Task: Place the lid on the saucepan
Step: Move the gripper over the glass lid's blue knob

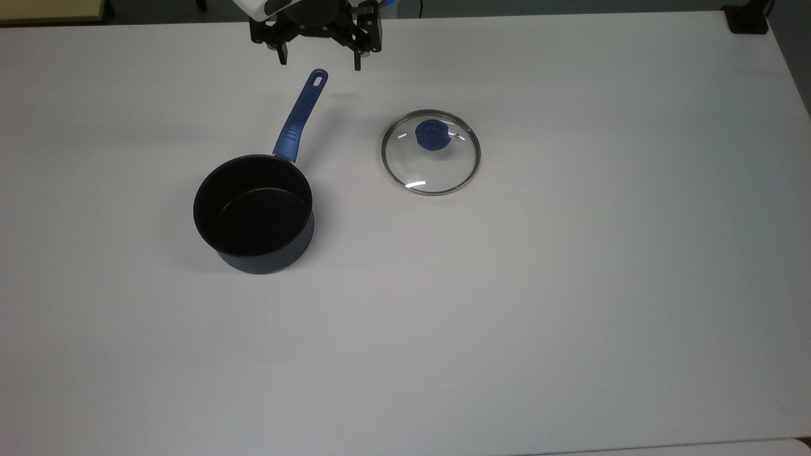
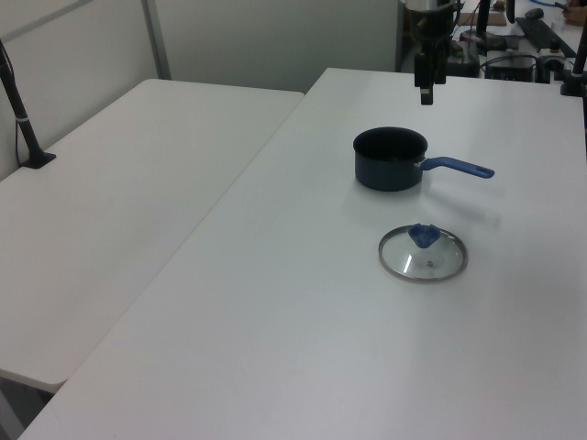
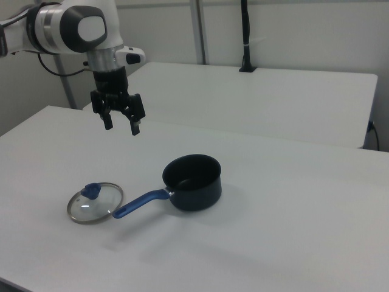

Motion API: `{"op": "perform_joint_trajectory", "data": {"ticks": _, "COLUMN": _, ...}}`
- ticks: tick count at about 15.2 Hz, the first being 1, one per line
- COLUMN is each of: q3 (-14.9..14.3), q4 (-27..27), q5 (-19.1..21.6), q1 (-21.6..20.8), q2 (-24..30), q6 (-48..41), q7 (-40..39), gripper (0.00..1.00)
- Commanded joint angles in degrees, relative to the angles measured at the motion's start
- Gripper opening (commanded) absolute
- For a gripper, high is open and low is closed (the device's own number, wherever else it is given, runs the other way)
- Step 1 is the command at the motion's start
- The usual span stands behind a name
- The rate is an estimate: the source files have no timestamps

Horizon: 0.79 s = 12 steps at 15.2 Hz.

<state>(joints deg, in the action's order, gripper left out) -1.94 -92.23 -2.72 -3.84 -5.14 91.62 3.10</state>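
The saucepan [image 1: 255, 213] [image 2: 391, 158] [image 3: 193, 182] stands upright on the white table, dark with a black inside, its long blue handle [image 1: 300, 116] pointing toward the top view's upper edge. The lid [image 1: 431, 152] [image 2: 423, 253] [image 3: 95, 202], clear glass with a metal rim and blue knob, lies flat on the table to the top view's right of the pan, apart from it. My gripper [image 1: 319, 62] [image 2: 426, 94] [image 3: 122, 128] hangs open in the air above the far end of the handle, holding nothing.
The white table [image 1: 507, 316] stretches wide around both things. A second white table [image 2: 119, 202] adjoins it on the left view's left. A black post [image 3: 245, 36] stands on the far table in the right view.
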Motion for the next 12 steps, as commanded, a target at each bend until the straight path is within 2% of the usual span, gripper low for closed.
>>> {"op": "perform_joint_trajectory", "data": {"ticks": 1, "q3": -1.7, "q4": 0.3, "q5": -0.3, "q1": -0.1, "q2": -0.2, "q6": -0.9, "q7": -1.2, "gripper": 1.0}}
{"op": "perform_joint_trajectory", "data": {"ticks": 4, "q3": -2.3, "q4": -0.1, "q5": -1.3, "q1": 0.0, "q2": -0.3, "q6": 0.7, "q7": -1.7, "gripper": 1.0}}
{"op": "perform_joint_trajectory", "data": {"ticks": 12, "q3": -2.4, "q4": -1.6, "q5": -0.5, "q1": 0.0, "q2": -1.1, "q6": 1.7, "q7": -2.0, "gripper": 1.0}}
